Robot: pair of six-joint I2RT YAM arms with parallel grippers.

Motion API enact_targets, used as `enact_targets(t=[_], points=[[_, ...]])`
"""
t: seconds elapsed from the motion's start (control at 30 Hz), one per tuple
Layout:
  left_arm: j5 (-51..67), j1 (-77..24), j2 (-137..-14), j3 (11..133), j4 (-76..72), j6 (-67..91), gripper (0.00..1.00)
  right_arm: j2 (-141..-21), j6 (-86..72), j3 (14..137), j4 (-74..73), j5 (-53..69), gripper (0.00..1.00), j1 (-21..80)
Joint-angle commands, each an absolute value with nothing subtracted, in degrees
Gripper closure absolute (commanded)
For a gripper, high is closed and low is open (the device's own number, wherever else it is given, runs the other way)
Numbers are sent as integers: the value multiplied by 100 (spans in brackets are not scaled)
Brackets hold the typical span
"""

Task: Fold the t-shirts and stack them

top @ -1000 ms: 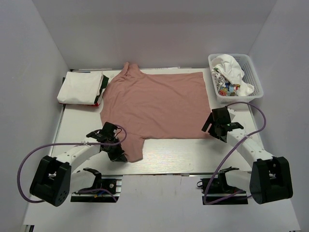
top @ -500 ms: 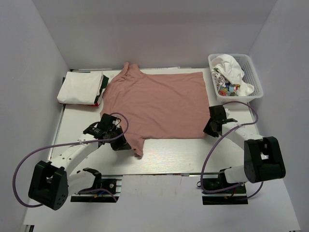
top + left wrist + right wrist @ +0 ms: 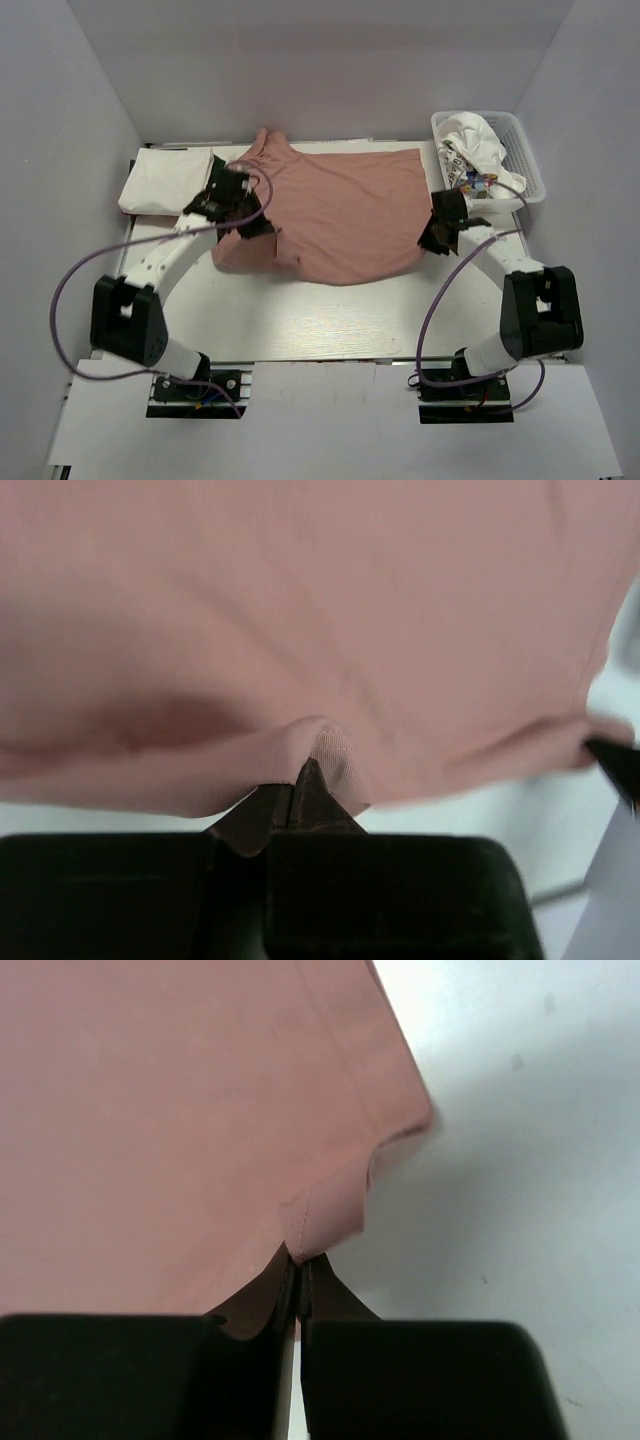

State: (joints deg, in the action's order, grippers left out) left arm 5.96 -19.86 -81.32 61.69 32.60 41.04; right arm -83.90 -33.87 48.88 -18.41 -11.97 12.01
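One pile of folded t-shirts [image 3: 165, 180], its count unclear, lies far left; beside it the left gripper [image 3: 300, 780] pinches a soft fold of the single pink t-shirt [image 3: 340, 210] mid-table [image 3: 330, 320], the right gripper [image 3: 298, 1258] clamps its right hem, and crumpled white t-shirts [image 3: 478, 145] fill one lattice basket [image 3: 528, 170].

pink t-shirt [image 3: 340, 215]: matt soft cloth | basket [image 3: 527, 150]: white plastic lattice | table [image 3: 350, 320]: smooth, pale, wood-grained

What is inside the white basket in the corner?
A crumpled white t-shirt with a colourful print fills the basket. Whatever lies beneath it, and the basket's bottom, is covered and cannot be seen.
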Motion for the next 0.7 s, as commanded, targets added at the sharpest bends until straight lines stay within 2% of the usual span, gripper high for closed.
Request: enact_targets(t=[0.0,0.4,0.43,0.47,0.5,0.53,0.57,0.6,0.67], points=[[-236,-1750,-8980,7310,3461,3999,100,-8813,-3252,5747,-2047,-1327,100,1160],[-642,-844,-12083,10694,3937,3700,100,-11337,-3067,9110,-2680,-1477,100,835],[-581,-792,-12259,10888,4120,3700,100,-11590,-3059,9271,-2759,-1468,88,791],[-580,-713,-12600,11281,4192,3700,97,-11819,-2989,9438,-2890,-1485,51,808],[-580,-712,-12760,11494,4305,3700,77,-11926,-2945,9866,-2961,-1485,38,817],[-580,-634,-12884,11827,4463,3700,52,-12066,-2805,9966,-3119,-1468,26,835],[-580,-572,-12972,11926,4465,3700,9,-12137,-2725,10106,-3172,-1407,21,835],[-580,-571,-13025,11988,4465,3700,0,-12129,-2646,10090,-3138,-1293,15,931],[-317,-571,-13025,11910,4343,3700,0,-11911,-2366,9889,-2840,-1029,15,975]])
